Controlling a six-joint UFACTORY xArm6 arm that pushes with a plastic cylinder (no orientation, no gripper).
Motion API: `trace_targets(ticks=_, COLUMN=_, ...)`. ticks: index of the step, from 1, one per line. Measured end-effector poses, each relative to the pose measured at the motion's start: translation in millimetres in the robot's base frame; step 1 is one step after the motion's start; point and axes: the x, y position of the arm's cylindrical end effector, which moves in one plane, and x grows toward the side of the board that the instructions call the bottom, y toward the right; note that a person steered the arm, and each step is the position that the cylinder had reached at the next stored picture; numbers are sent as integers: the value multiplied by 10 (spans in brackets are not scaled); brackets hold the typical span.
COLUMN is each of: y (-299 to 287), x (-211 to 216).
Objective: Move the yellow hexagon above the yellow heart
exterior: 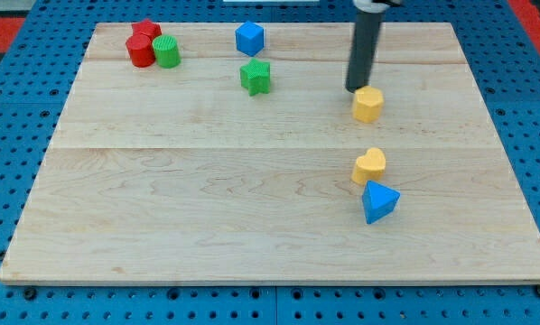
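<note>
The yellow hexagon (367, 105) sits on the wooden board right of centre, in the upper half. The yellow heart (369, 166) lies straight below it in the view, with a gap of bare wood between them. My tip (358, 88) is the lower end of the dark rod that comes down from the view's top. It stands just above and slightly left of the yellow hexagon, touching or almost touching its upper left edge.
A blue triangle block (379, 201) lies right below the yellow heart, touching it. A green star (256, 77) and a blue cube (249, 38) sit at upper centre. A red block (143, 44) and a green cylinder (167, 52) sit at the upper left.
</note>
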Motion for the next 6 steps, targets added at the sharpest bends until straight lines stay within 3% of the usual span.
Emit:
trace_targets(ticks=1, y=150, x=164)
trace_targets(ticks=2, y=156, x=743)
trace_targets(ticks=6, y=130, x=651)
